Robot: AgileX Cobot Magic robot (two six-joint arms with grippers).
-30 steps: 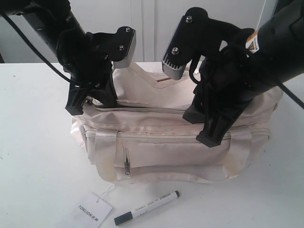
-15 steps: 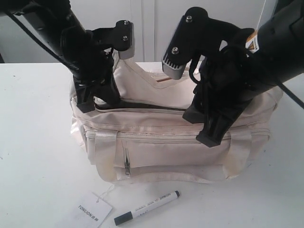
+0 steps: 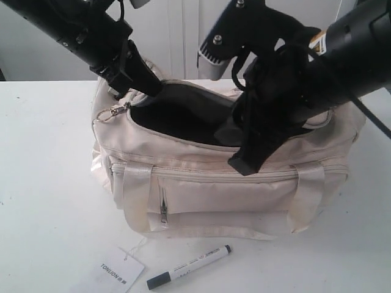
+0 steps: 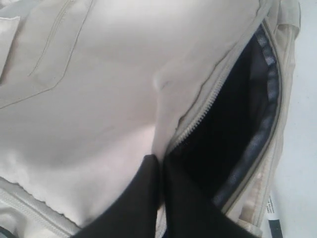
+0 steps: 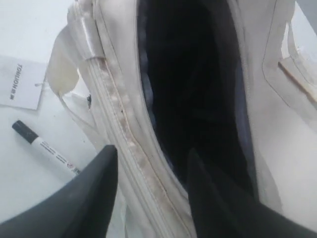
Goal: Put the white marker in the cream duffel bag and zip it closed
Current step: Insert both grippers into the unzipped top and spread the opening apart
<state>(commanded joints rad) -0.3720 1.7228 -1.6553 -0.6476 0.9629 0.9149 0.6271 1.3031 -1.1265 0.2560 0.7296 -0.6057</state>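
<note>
left gripper (image 4: 159, 166) pinched tight on flap of bag (image 4: 99, 89) near zipper; right gripper (image 5: 151, 153) wide, straddling bag's front rim. marker (image 3: 189, 267) on table (image 3: 43, 183) before bag, beside tag (image 3: 116, 268).

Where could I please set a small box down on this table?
Bare table lies left of the cream duffel bag, and front right past the white marker. Crowded: paper tag and marker before the bag; left arm and right arm over it.

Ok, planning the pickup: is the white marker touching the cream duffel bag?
Apart. The exterior view shows the white marker lying in front of the cream duffel bag, with bare table between them.
</note>
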